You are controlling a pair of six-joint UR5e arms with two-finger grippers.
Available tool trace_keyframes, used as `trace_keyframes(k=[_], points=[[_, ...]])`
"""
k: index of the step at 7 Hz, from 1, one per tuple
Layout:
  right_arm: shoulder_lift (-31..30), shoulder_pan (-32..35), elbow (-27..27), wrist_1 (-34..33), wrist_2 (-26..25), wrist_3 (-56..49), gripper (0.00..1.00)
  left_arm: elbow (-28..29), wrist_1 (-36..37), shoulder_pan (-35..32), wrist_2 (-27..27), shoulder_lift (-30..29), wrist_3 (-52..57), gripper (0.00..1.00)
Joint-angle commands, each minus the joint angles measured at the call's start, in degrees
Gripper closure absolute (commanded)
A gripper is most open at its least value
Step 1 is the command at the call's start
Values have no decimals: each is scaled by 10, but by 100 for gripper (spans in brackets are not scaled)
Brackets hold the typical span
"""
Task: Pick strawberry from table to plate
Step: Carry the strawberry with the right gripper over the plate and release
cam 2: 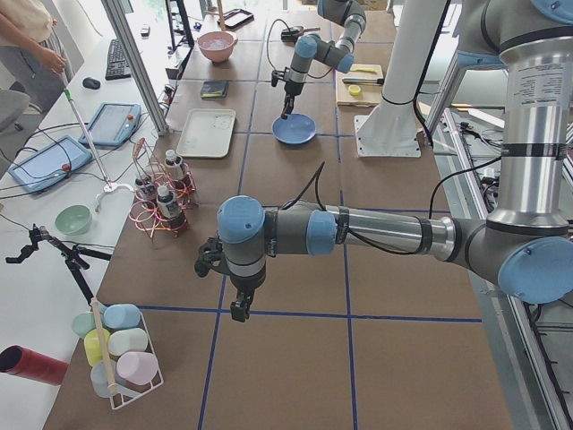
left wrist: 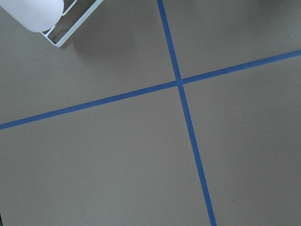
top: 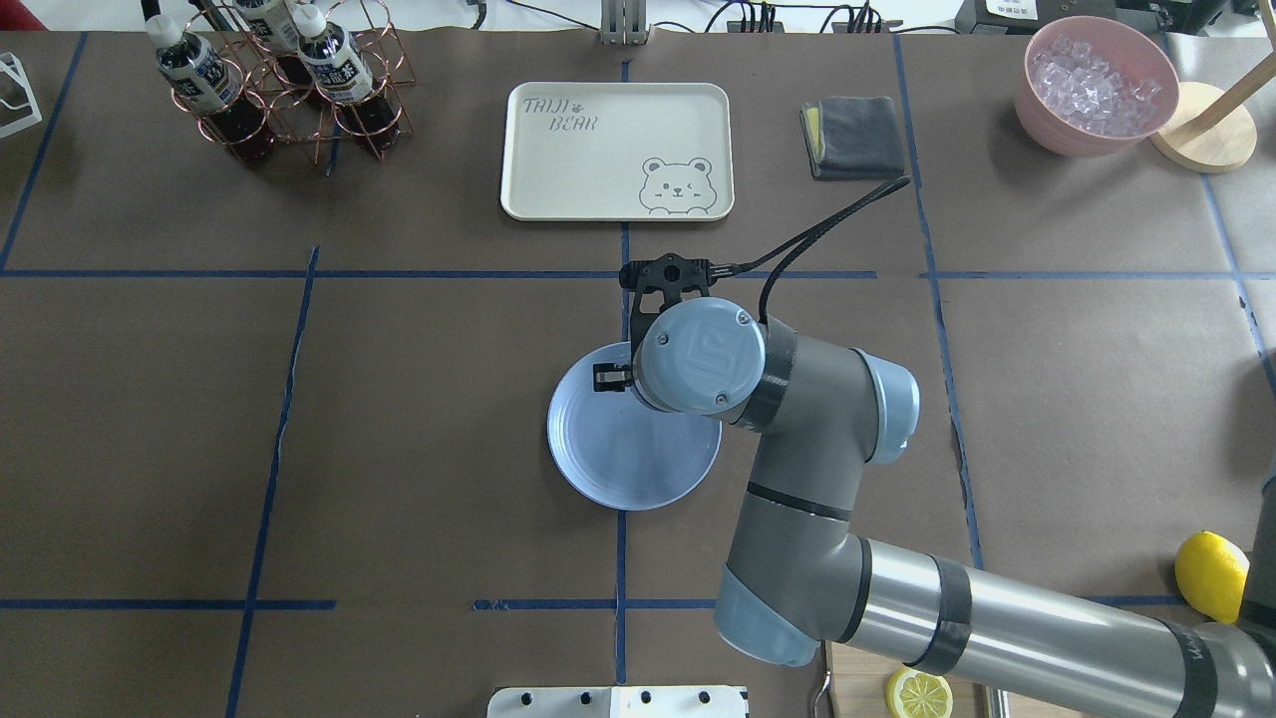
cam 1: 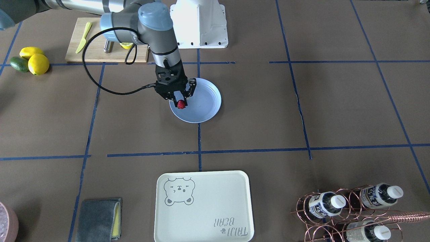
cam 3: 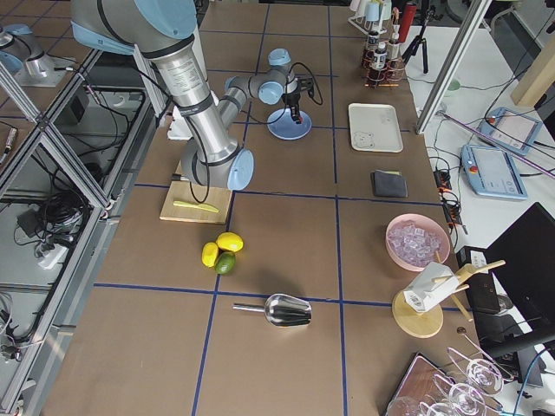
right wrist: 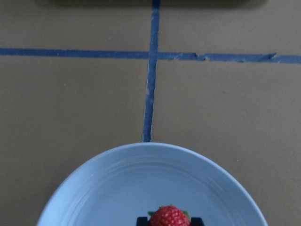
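Note:
The strawberry, small and dark red, sits between the fingertips of my right gripper, which is shut on it just over the near-left part of the pale blue plate. In the right wrist view the strawberry shows at the bottom edge above the plate. The plate rests mid-table on the brown table; from overhead my wrist hides the berry. My left gripper hangs over bare table far from the plate, and I cannot tell whether it is open or shut.
A cream bear-print tray lies beyond the plate. A cutting board with a knife, two lemons and an avocado sit on the robot's right. A bottle rack, a grey cloth and a pink ice bowl stand along the far edge.

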Motion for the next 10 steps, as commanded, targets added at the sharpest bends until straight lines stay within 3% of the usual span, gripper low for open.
trace_keyframes(k=[1,3,4,5,7,10], points=[[11,-27,-29,-3,-23,5,100,5,-1,0,0,0,1,0],[10,-28,-35,-4,-23,4,100,5,-1,0,0,0,2,0],[12,-28,-35,-3,-23,4,62,7,-2,0,0,0,2,0],[12,-28,-33,-2,-23,5,1,6,-2,0,0,0,2,0],[10,-18,-5,-2,-16,-4,0,6,-4,0,0,0,2,0],[-60,95,100,-5,107,-82,0,9,3,-1,0,3,2,0]])
